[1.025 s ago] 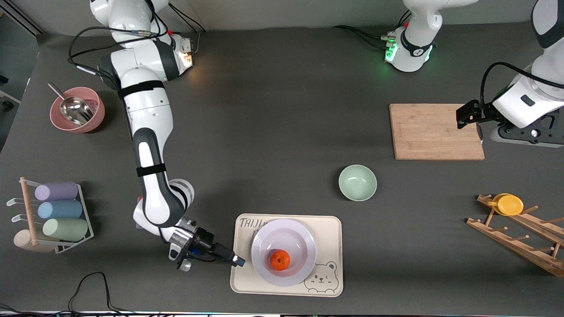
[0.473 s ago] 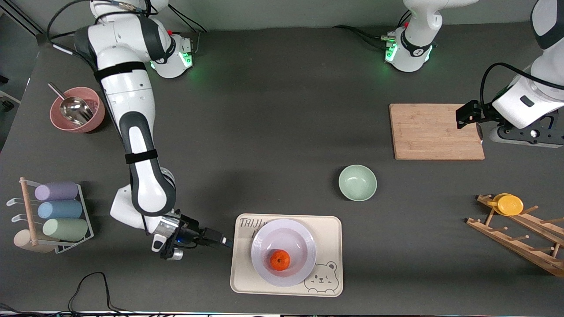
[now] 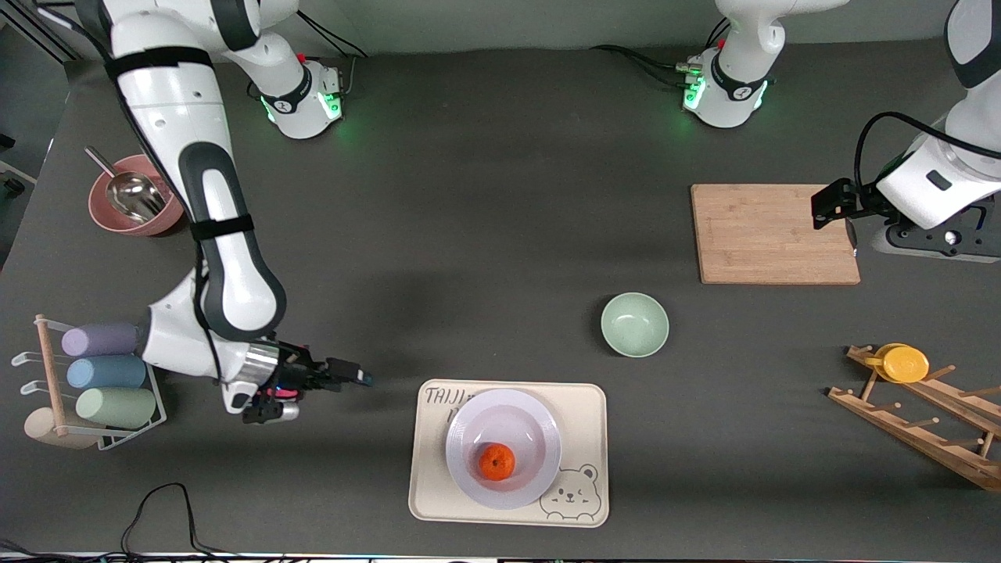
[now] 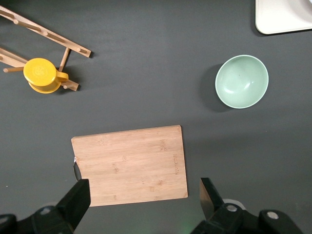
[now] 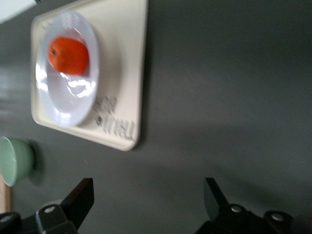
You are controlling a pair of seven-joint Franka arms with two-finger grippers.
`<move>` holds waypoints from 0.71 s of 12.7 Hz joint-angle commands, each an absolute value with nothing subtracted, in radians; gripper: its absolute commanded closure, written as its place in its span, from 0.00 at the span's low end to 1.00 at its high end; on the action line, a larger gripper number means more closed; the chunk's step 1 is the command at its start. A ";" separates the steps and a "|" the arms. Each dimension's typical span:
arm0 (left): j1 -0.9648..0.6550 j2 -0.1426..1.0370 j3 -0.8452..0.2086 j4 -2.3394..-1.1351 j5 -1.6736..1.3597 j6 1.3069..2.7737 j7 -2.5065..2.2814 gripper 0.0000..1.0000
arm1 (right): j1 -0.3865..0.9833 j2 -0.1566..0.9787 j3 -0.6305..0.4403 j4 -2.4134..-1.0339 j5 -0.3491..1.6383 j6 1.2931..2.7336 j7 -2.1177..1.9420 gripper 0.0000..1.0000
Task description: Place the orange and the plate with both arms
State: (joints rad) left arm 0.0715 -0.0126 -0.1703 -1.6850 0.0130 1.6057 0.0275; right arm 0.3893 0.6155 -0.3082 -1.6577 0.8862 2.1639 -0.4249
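Observation:
The orange (image 3: 496, 461) lies in the lavender-white plate (image 3: 539, 434), which rests on the cream bear tray (image 3: 583, 414) near the front camera. Both also show in the right wrist view, the orange (image 5: 68, 55) in the plate (image 5: 68, 107). My right gripper (image 3: 356, 380) is open and empty, over bare table between the tray and the cup rack, apart from the plate. My left gripper (image 3: 833, 207) is open and empty, held over the edge of the wooden cutting board (image 3: 774, 233) at the left arm's end; that arm waits.
A pale green bowl (image 3: 634, 324) stands between tray and board. A pink bowl (image 3: 137, 195) with a metal scoop and a rack of pastel cups (image 3: 102, 371) sit at the right arm's end. A wooden rack with a yellow mug (image 3: 903, 363) sits at the left arm's end.
My right gripper has drawn back from the plate's rim, away from the tray toward the cup rack. Plate, orange and left arm have not moved.

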 commanded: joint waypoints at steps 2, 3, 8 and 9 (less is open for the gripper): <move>0.072 -0.035 -0.153 -1.703 -0.025 1.623 0.026 0.00 | 0.460 0.402 -0.441 -1.822 0.584 2.024 -0.322 0.00; 0.072 -0.035 -0.153 -1.703 -0.023 1.620 0.026 0.00 | 0.483 0.370 -0.481 -1.830 0.527 1.990 -0.319 0.00; 0.071 -0.040 -0.155 -1.701 -0.017 1.609 0.026 0.00 | 0.534 0.275 -0.601 -1.706 0.342 1.806 -0.241 0.00; 0.071 -0.041 -0.155 -1.701 -0.017 1.611 0.026 0.00 | 0.531 0.275 -0.610 -1.647 0.324 1.751 -0.223 0.00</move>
State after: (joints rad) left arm 0.0724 -0.0131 -0.1577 -1.6849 -0.0096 1.6102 0.0274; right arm 0.5155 0.2845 -0.5901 -1.7434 0.3809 1.8454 -0.2903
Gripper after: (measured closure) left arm 0.000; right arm 0.000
